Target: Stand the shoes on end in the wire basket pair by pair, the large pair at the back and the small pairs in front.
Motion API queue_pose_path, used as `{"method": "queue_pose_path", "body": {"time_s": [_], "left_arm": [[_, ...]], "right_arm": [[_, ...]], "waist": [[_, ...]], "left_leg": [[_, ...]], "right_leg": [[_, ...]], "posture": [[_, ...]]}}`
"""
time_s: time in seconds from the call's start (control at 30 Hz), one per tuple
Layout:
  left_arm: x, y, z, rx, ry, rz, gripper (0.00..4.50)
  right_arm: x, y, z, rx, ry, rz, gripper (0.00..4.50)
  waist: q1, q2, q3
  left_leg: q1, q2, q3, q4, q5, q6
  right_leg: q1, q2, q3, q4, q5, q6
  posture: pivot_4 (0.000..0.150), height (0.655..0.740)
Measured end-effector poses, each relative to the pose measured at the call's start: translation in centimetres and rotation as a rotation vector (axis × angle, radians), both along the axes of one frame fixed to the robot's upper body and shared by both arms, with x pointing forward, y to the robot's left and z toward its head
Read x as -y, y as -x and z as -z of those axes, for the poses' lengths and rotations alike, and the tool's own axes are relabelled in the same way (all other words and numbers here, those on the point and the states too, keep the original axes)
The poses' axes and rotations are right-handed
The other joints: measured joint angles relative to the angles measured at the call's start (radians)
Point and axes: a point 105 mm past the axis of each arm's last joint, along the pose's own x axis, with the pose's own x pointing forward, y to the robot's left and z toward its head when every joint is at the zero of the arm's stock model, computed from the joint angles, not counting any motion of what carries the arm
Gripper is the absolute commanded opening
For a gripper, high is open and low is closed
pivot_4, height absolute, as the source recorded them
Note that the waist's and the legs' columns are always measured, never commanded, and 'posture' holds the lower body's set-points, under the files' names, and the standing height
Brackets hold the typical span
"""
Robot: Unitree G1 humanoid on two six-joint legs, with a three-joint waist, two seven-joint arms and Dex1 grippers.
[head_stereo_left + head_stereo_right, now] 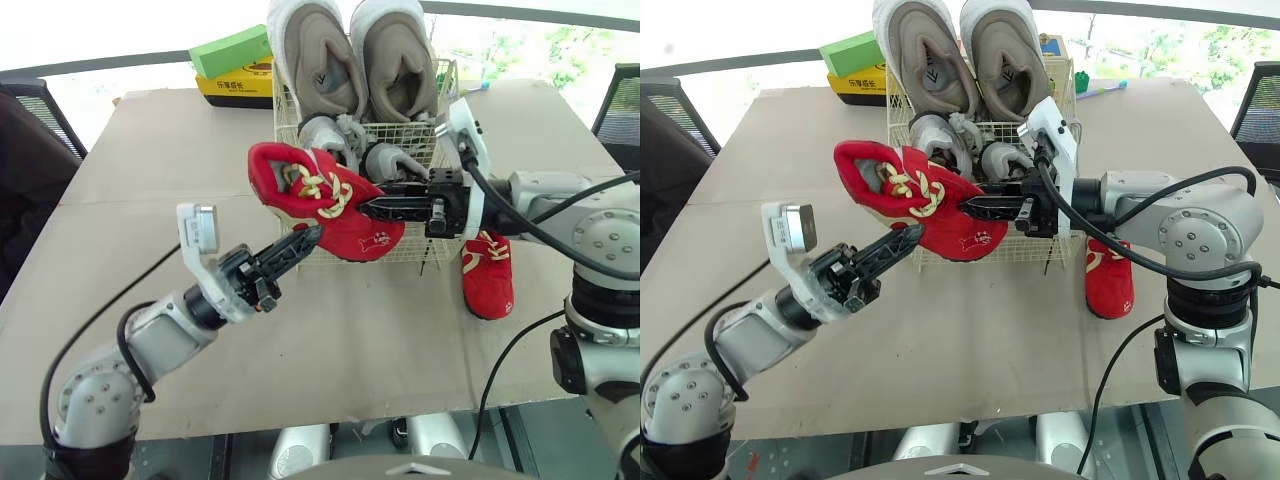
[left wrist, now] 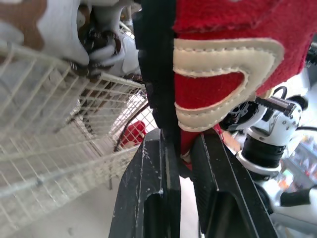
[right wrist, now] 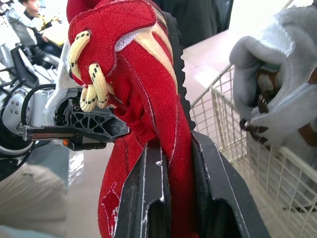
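My left hand (image 1: 308, 237) is clamped on the sole edge of a red shoe (image 1: 330, 200). The shoe hangs in the air above the desk (image 1: 340, 340), just in front of the wire basket (image 1: 415, 250). My right hand (image 1: 372, 207) pinches the same shoe from the other side. In the basket the large beige pair (image 1: 355, 55) stands on end at the back, with a grey pair (image 1: 345, 140) in front of it. A second red shoe (image 1: 488, 278) lies on the desk just right of the basket.

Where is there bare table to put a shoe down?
Bare table left of the wire basket, in front of the boxes, and along the near edge. Crowded: inside the basket, and right of it where a red shoe lies.
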Motion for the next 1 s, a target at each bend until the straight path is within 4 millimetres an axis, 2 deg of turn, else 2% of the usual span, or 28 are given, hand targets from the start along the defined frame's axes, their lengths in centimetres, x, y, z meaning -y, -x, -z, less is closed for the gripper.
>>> {"method": "queue_pose_path", "body": {"time_s": [0.1, 0.13, 0.17, 0.27, 0.37, 0.57, 0.77, 0.83, 0.9, 1.0], "left_arm": [[-0.9, -1.2, -1.1, 0.081, -0.091, 0.004, 0.12], [-1.5, -1.6, -1.7, 0.132, -0.152, -0.004, 0.12], [-2.0, -1.9, -2.0, 0.173, -0.2, -0.017, 0.12], [-3.6, -3.1, -3.8, 0.372, -0.4, -0.03, 0.12], [-4.9, -3.9, -5.0, 0.5, -0.553, -0.043, 0.12], [-4.4, -5.3, -5.0, 0.691, -0.715, -0.004, 0.12], [-3.5, -5.8, -3.8, 0.772, -0.789, 0.025, 0.12], [-3.3, -5.7, -2.5, 0.759, -0.812, 0.056, 0.12], [-3.3, -5.9, -0.1, 0.69, -0.852, 0.084, 0.12], [-3.4, -5.6, 0.2, 0.718, -0.886, 0.099, 0.12]], "right_arm": [[0.5, 0.5, 0.4, 0.039, -0.038, 0.012, 2.68], [0.8, 0.7, 0.6, 0.061, -0.048, 0.021, 3.27], [0.9, 0.8, 0.7, 0.082, -0.062, 0.03, 3.6], [2.2, 1.4, 1.3, 0.146, -0.117, 0.068, 3.6], [3.9, 2.2, 2.1, 0.179, -0.115, 0.101, 3.6], [5.9, 4.5, 3.4, 0.254, -0.1, 0.105, 3.6], [6.1, 4.9, 3.4, 0.288, -0.073, 0.105, 3.6], [6.2, 4.9, 3.4, 0.291, -0.07, 0.113, 3.6], [6.2, 4.9, 3.6, 0.288, -0.059, 0.118, 3.6], [6.2, 5.2, 3.9, 0.276, -0.048, 0.125, 3.6]], "waist": [[-0.002, 0.0, 0.0], [-0.003, 0.0, 0.0], [-0.003, 0.0, 0.0], [-0.004, 0.0, 0.0], [0.0, 0.0, 0.0], [0.001, 0.0, 0.0], [-0.001, -0.001, 0.0], [0.002, -0.001, 0.0], [0.002, -0.001, 0.0], [0.003, -0.002, 0.0]], "left_leg": [[-0.001, 0.0, 0.001, 0.0, 0.0, 0.0], [-0.001, 0.0, 0.001, 0.0, 0.0, 0.0], [-0.001, 0.0, 0.002, -0.001, 0.0, 0.0], [-0.001, 0.001, 0.004, -0.003, 0.0, 0.0], [-0.001, 0.001, 0.005, -0.007, 0.0, 0.0], [-0.001, 0.002, 0.004, -0.008, 0.0, 0.0], [0.002, 0.003, 0.005, -0.008, 0.0, 0.0], [0.002, 0.003, 0.004, -0.008, 0.0, 0.0], [0.001, 0.003, 0.004, -0.008, 0.0, 0.0], [0.001, 0.003, 0.004, -0.008, 0.0, 0.001]], "right_leg": [[0.0, 0.001, 0.001, -0.001, 0.0, 0.001], [0.0, 0.001, 0.001, -0.002, 0.001, 0.001], [0.0, 0.001, 0.001, -0.003, 0.0, 0.002], [0.0, 0.003, 0.002, -0.006, 0.0, 0.001], [0.0, 0.003, 0.002, -0.011, 0.001, 0.001], [0.0, 0.003, 0.004, -0.012, 0.002, 0.004], [0.002, 0.003, 0.004, -0.012, 0.002, 0.004], [0.002, 0.002, 0.004, -0.012, 0.002, 0.004], [0.002, 0.002, 0.004, -0.012, 0.002, 0.004], [0.002, 0.001, 0.003, -0.012, 0.002, 0.004]], "posture": [[0.15, 0.74], [0.15, 0.74], [0.15, 0.74], [0.15, 0.74], [0.15, 0.74], [0.15, 0.74], [0.15, 0.74], [0.15, 0.74], [0.15, 0.74], [0.15, 0.74]]}}
